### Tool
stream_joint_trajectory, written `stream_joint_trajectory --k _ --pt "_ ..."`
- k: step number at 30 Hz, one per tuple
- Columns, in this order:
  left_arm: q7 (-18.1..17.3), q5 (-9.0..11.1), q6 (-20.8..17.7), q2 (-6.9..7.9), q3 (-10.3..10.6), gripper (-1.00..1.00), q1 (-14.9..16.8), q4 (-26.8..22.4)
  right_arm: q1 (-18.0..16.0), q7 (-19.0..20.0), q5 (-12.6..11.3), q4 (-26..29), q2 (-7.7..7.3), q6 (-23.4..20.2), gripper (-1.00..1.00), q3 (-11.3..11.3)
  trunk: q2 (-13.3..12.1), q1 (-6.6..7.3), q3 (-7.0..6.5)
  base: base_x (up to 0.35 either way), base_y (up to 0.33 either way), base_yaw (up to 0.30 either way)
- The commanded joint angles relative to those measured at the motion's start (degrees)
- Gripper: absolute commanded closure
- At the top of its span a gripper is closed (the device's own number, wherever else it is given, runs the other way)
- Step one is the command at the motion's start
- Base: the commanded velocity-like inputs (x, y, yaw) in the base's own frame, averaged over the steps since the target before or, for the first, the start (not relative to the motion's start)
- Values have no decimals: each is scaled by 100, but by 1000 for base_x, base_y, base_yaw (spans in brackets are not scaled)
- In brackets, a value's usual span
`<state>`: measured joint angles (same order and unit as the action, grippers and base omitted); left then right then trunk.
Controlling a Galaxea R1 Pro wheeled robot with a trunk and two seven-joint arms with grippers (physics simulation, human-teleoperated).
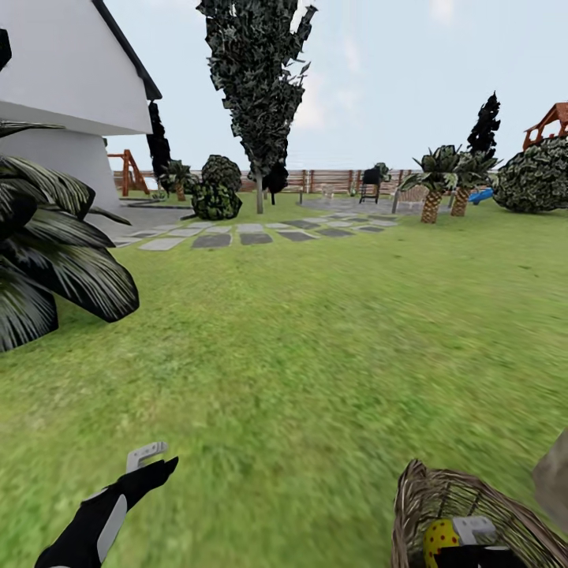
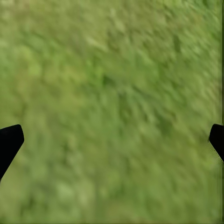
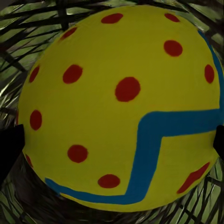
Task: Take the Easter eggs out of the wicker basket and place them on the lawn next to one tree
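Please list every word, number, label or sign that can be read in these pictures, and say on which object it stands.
None: no words, numbers or labels can be read in any view. The Easter egg in the wicker basket carries only painted red spots and a blue zigzag band, no writing.

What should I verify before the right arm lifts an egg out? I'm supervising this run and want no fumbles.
1. Egg centred between the right fingers: ok, the Easter egg sits between the two fingertips in the right wrist view.
2. Right gripper inside the wicker basket: ok.
3. Grip closed on the egg: cannot tell; contact at the fingertips is not visible.
4. Left gripper out of the way: ok, open over bare lawn.
5. Other two eggs located: cannot tell.
6. Broad-canopy tree for the drop spot in sight: not ok.
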<state>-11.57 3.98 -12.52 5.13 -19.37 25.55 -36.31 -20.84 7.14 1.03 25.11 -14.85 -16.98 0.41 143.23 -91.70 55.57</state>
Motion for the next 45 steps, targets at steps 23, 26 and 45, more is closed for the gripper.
stream_joint_trajectory --k 23,26,45 --pt "-72 33 -32 -91 -23 -100 2 172 0 17 11 9 -1 -41 100 12 -901 496 -425 0 55 -44" --pt "-65 32 -33 -91 -23 -100 2 191 -1 16 11 7 -1 -38 100 12 -1021 562 -479 6 320 0" --pt "-56 40 -24 -91 -23 -100 2 352 1 17 10 7 6 -49 100 14 -1783 980 -894 16 79 -194"
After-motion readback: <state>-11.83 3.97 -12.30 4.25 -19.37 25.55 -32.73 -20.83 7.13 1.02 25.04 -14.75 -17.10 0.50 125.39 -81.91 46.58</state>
